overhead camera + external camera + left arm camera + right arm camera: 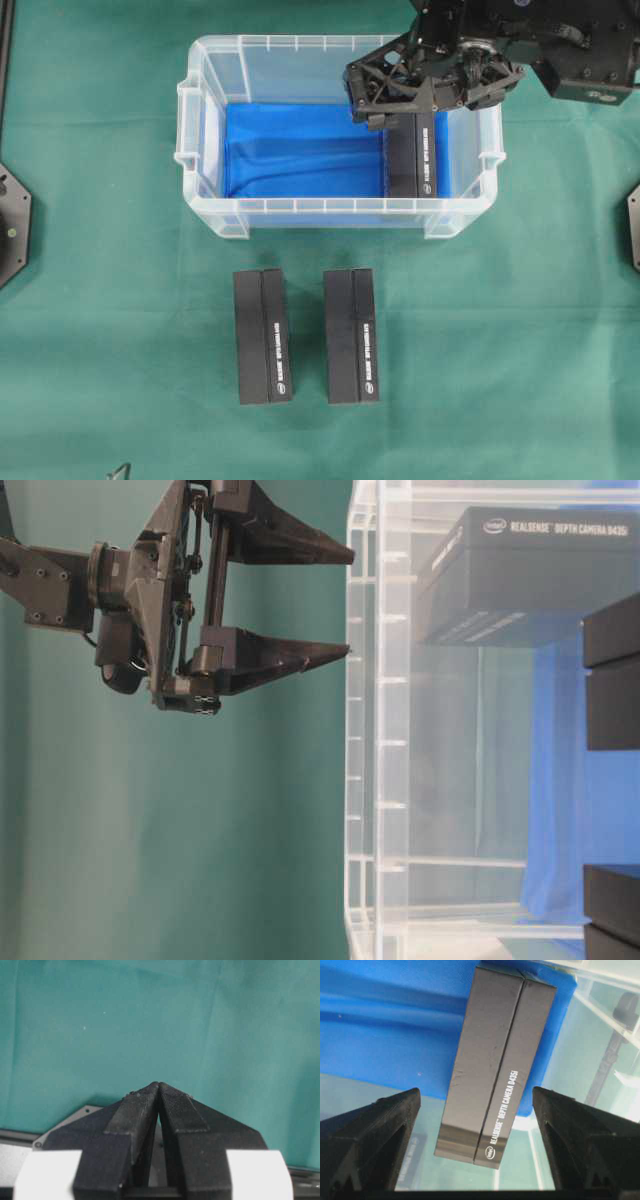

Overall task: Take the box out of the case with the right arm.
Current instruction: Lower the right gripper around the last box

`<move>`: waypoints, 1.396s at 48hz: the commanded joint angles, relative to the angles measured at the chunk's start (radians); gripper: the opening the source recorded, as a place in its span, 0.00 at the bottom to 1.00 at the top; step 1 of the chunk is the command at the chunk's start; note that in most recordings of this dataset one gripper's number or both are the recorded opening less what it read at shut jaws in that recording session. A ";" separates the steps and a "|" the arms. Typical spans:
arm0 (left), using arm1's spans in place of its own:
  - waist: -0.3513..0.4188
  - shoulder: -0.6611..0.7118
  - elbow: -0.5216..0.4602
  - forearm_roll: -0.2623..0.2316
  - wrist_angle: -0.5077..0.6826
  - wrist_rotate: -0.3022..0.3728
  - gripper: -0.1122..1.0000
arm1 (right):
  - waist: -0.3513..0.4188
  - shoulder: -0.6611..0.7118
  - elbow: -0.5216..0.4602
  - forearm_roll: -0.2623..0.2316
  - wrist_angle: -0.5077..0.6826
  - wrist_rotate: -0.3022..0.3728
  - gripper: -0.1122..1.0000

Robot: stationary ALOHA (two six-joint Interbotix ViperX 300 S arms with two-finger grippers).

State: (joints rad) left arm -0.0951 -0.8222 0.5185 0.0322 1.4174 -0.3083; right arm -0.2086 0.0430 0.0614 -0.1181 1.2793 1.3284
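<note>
A green cloth covers the counter wall to wall, with dark metal plates at its left and right edges.

Nearest the bottom edge of the overhead view, 2 black boxes lie side by side on the cloth at about 6 o'clock from the case, outside it and apart from each other. They look like the same kind of box as the one in the case.

Farther back sits the case, a clear bin with a blue cloth lining its floor. It holds 1 box, lying lengthwise against the wall at 3 o'clock, white lettering up; the other part of the floor is bare blue.

Farthest, at about 1 o'clock, the right end effector hangs over the far end of that box with its jaws spread wide, one on each side of it and touching neither side, as the wrist view shows. The box is not gripped.

So, as a judgement: the approach is lined up, but descent, closing and lifting out are all still to do.

The left end effector has its jaws pressed together, holding nothing, over bare cloth away from the case.
</note>
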 commanded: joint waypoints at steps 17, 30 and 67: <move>0.002 0.008 -0.017 0.002 -0.003 0.000 0.12 | 0.006 -0.043 0.028 -0.002 -0.015 0.026 0.90; 0.002 0.006 -0.017 0.003 -0.003 0.000 0.12 | 0.006 -0.043 0.028 -0.002 -0.028 0.028 0.90; 0.002 0.006 -0.018 0.002 -0.003 0.000 0.12 | 0.008 -0.043 0.026 -0.002 -0.026 0.035 0.90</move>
State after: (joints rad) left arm -0.0951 -0.8207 0.5185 0.0322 1.4174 -0.3083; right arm -0.2056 0.0368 0.0982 -0.1166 1.2579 1.3637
